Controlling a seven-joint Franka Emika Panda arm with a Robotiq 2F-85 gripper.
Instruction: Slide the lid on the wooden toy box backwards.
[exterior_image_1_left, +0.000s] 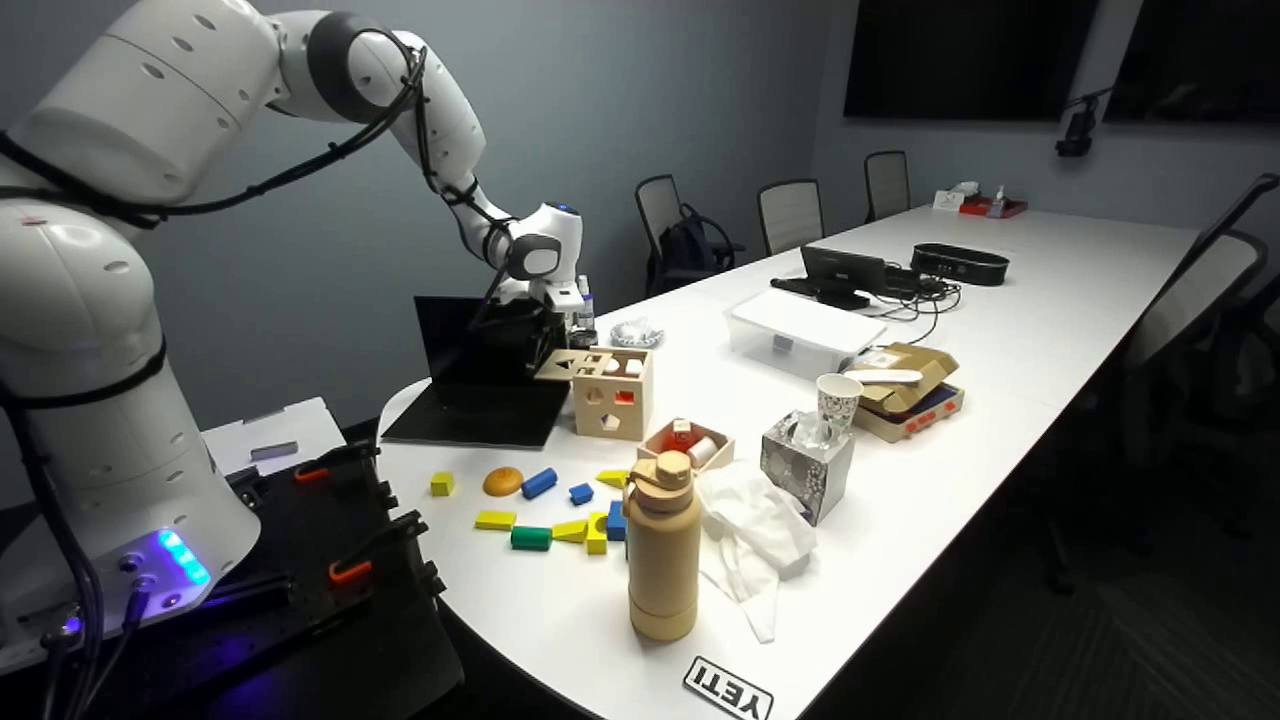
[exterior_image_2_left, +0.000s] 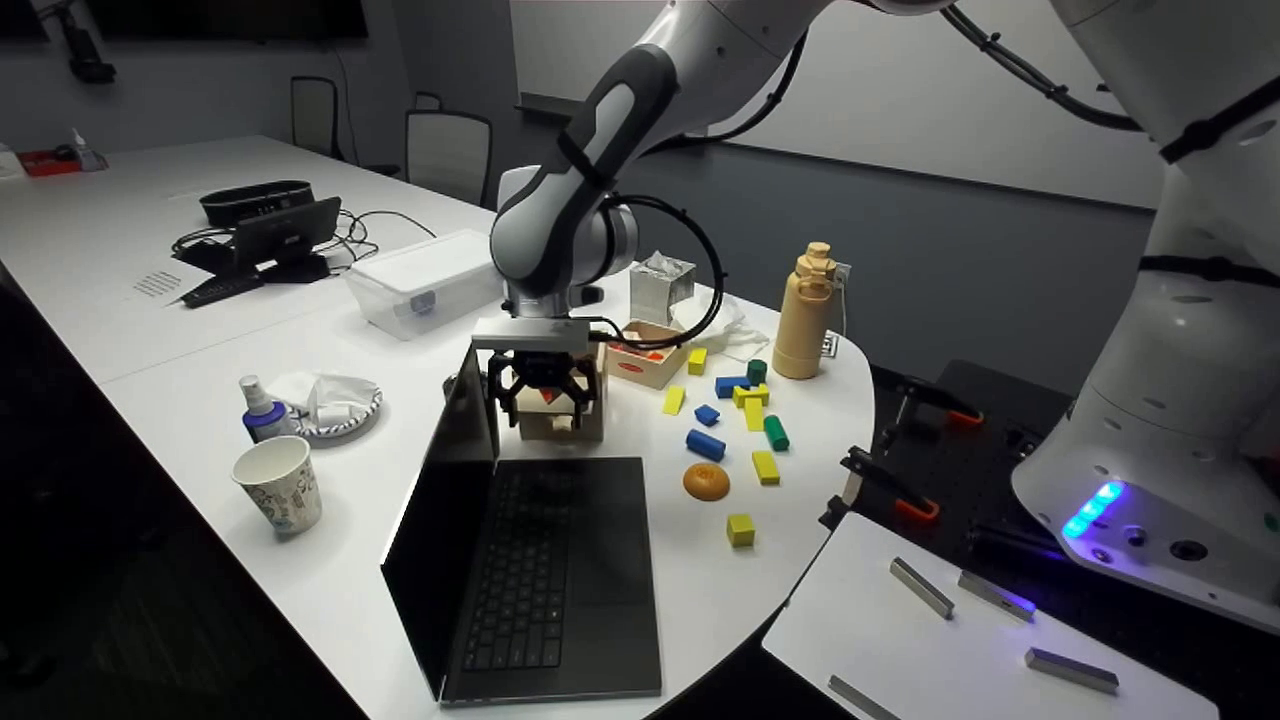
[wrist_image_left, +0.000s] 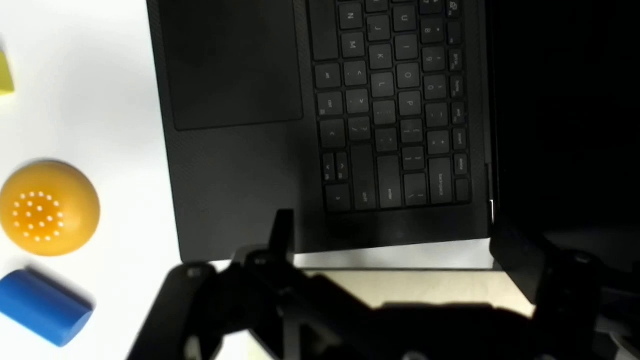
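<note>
Grey walls rise behind your long white table, where an open black laptop stands at the rounded end. Just beside it you have the wooden toy box, upright, with something red showing through one of its cut-outs. Your lid lies flat at the top of that box, covering only part of it and jutting out from one side towards the laptop; light-coloured shapes show in the uncovered part.

Your gripper points down at the overhanging end. Its fingers stand wide apart, and in the wrist view part of the lid shows between them; you cannot tell from these views whether either finger touches it.

Loose blocks lie apart from the box: a yellow cube, an orange dome dotted with white, a blue cylinder and a green cylinder. Near the toy box you have a low wooden tray with pieces inside, and your tan bottle stands upright.
</note>
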